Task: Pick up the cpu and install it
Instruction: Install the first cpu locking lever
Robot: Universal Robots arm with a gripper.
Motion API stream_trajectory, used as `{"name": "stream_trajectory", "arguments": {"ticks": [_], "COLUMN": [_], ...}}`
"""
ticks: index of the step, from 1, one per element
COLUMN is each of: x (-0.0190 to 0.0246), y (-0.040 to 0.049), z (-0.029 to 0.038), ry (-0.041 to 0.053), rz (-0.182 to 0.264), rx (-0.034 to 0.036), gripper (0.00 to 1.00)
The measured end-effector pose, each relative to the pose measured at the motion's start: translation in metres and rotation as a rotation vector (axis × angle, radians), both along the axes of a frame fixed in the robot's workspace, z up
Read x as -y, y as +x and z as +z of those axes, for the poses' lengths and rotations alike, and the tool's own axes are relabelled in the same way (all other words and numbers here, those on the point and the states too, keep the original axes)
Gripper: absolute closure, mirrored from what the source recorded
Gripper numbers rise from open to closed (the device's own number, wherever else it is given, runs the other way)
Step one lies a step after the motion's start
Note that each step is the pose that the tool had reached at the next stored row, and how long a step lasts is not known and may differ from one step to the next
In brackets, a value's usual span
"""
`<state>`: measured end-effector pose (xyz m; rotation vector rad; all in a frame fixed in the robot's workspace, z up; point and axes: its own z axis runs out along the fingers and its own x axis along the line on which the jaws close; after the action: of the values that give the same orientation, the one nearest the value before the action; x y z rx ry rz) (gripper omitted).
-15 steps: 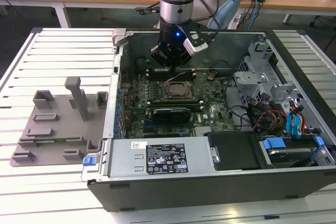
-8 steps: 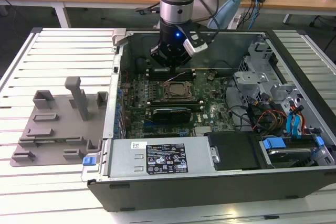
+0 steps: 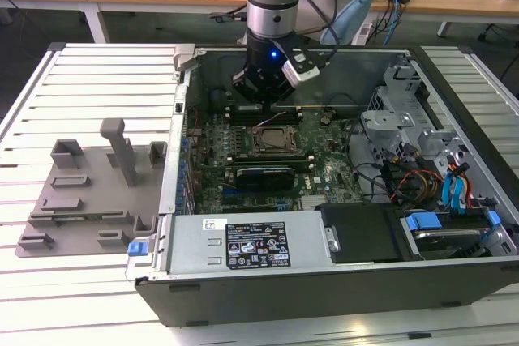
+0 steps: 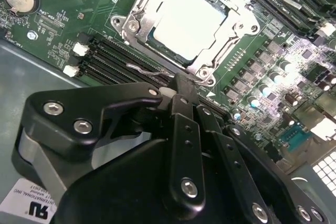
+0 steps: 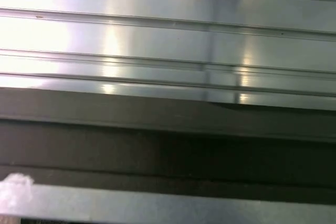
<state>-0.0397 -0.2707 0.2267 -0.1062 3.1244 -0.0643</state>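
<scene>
From left to right: the grey fixture tray point(image 3: 89, 200) lies on the slatted surface point(image 3: 32, 103); in the open computer case point(image 3: 324, 281), the cpu point(image 4: 191, 22) sits in the motherboard socket point(image 4: 131, 27). The gripper point(image 4: 178, 85) hovers just beside it, fingers point(image 4: 185, 95) clenched together, grasping nothing. We judge seating should be checked flat and square.

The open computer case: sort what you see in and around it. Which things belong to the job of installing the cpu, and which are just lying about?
Part of the job:
- cpu, lying in the socket
- gripper, beside the socket
- motherboard

Lying about:
- grey fixture tray on the exterior view's left
- power supply
- drive cage
- cables
</scene>
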Motion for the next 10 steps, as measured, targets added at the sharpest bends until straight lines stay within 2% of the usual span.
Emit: {"name": "stream_trajectory", "arguments": {"ticks": [10], "x": [0.0000], "y": [0.0054], "z": [-0.0102], "ry": [-0.0006], "rz": [0.000], "rx": [-0.0001], "gripper": [0.89]}}
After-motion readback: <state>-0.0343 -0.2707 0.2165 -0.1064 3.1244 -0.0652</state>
